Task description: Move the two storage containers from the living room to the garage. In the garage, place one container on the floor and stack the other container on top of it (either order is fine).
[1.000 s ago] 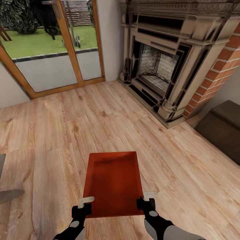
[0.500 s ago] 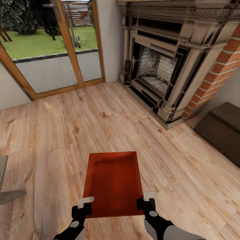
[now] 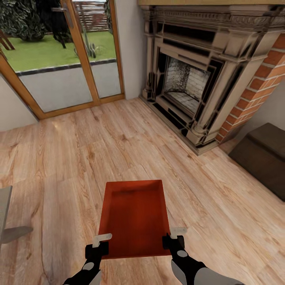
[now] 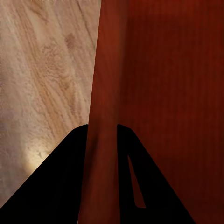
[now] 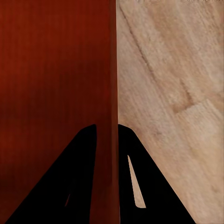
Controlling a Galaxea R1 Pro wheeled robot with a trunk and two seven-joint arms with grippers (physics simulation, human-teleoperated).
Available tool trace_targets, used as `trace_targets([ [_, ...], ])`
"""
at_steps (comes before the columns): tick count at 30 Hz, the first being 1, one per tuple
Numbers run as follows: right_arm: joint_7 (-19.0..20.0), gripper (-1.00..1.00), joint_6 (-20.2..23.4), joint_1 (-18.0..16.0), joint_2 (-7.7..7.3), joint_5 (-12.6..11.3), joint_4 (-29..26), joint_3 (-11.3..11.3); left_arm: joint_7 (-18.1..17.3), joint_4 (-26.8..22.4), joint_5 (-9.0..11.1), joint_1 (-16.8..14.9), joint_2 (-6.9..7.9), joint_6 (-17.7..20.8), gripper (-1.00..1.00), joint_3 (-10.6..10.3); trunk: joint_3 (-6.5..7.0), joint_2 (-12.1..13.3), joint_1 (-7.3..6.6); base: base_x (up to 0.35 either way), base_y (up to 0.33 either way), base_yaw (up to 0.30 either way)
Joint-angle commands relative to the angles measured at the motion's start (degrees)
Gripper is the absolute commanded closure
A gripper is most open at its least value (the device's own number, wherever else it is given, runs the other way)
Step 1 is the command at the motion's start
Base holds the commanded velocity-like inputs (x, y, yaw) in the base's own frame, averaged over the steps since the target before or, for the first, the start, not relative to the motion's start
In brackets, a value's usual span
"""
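Note:
One orange-red open-topped storage container (image 3: 134, 217) hangs just above the living room's light wood planks (image 3: 67, 158), low in the head view. My left gripper (image 3: 99, 242) is shut on its left side wall near the close corner, and my right gripper (image 3: 174, 236) is shut on the right side wall opposite. In the left wrist view the red wall (image 4: 105, 84) runs between the two dark fingers of the left gripper (image 4: 101, 135). The right wrist view has the thin wall edge (image 5: 113, 70) pinched in the right gripper (image 5: 107, 133) the same way. The bin is empty inside.
A stone fireplace (image 3: 190, 79) with red brick (image 3: 261, 79) stands ahead to the right. Wood-framed glass doors (image 3: 59, 59) onto a lawn are ahead left. A dark low cabinet (image 3: 261, 154) sits at the right edge, and a grey object (image 3: 8, 225) juts in at the left edge.
The whole head view has drifted slightly, so the camera moved; more of the grey object shows at the left. The container stays put between both grippers.

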Motion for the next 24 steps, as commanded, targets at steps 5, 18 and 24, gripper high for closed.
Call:
trace_targets([
  [5,0.1,1.00,-0.3,0.0,0.03,-1.3,0.2,-0.1,-0.1,-0.5,-1.2,-0.1,-0.04,0.1,1.00,1.2,0.87,2.0,-1.11,0.000,0.000,0.000],
  [18,0.1,1.00,-0.4,0.0,0.07,-1.3,0.2,-0.1,-0.1,-0.5,-1.2,-0.1,-0.04,0.1,1.00,1.1,3.20,7.2,-3.96,0.000,0.000,0.000],
  [24,0.1,1.00,-0.4,0.0,0.07,-1.3,0.2,-0.1,-0.1,-0.5,-1.1,-0.1,-0.04,0.1,1.00,1.1,4.28,9.6,-5.28,0.000,0.000,0.000],
])
